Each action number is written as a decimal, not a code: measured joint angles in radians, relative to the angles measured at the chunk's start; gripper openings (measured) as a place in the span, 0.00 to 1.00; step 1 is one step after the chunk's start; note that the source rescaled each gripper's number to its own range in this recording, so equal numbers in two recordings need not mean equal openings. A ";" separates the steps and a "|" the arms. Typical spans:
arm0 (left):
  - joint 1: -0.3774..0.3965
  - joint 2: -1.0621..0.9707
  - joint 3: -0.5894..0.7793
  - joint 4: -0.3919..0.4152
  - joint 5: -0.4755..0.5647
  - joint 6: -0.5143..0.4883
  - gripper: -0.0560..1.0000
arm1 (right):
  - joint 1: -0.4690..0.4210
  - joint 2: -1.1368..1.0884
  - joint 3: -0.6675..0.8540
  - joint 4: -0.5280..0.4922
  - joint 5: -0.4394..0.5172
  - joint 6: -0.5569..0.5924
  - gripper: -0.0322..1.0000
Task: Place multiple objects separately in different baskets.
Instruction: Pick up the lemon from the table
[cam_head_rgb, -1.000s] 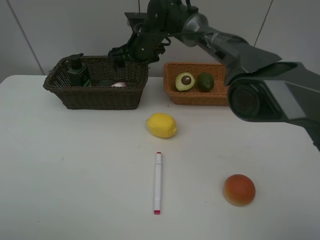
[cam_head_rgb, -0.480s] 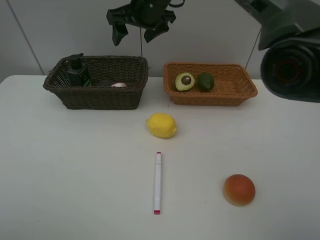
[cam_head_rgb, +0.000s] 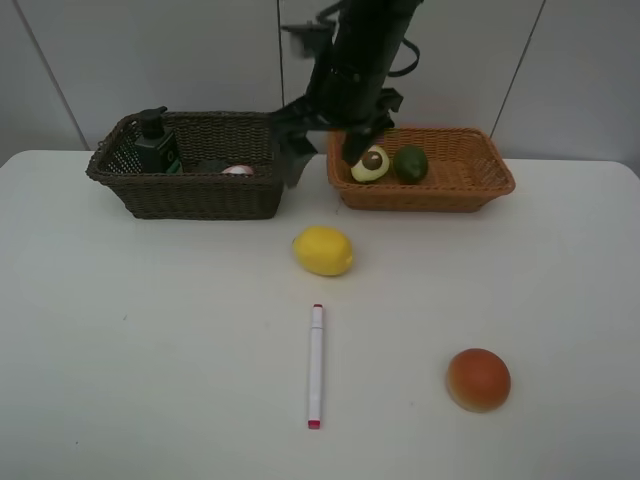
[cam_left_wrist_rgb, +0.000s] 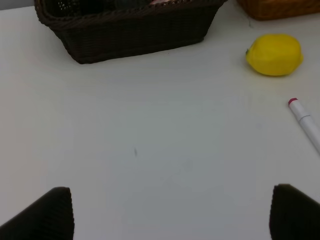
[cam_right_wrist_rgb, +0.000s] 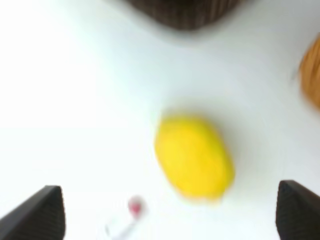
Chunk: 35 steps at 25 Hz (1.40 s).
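White desk (cam_head_rgb: 150, 330) | right gripper (cam_head_rgb: 322, 160) wide, empty, seemingly over lemon (cam_head_rgb: 323, 250) (wrist view blurred) | straddle lemon's short axis, then lower | left gripper (cam_left_wrist_rgb: 170, 215) wide, empty

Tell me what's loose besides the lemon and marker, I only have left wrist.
Observer: A peach, to the right of the marker and apart from it.
Operator: Anything held?
Observer: No. The right gripper is open and empty, poised over the lemon.
Operator: Any fruit already binned?
Observer: A halved avocado and a lime lie in the orange basket.
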 joint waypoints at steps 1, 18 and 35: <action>0.000 0.000 0.000 0.000 0.000 0.000 1.00 | 0.000 -0.002 0.038 -0.002 -0.001 -0.007 0.91; 0.000 0.000 0.000 0.000 0.000 0.000 1.00 | 0.000 0.048 0.257 -0.053 -0.331 -0.107 0.91; 0.000 0.000 0.000 0.000 0.000 0.000 1.00 | -0.001 0.180 0.257 -0.072 -0.439 -0.131 0.87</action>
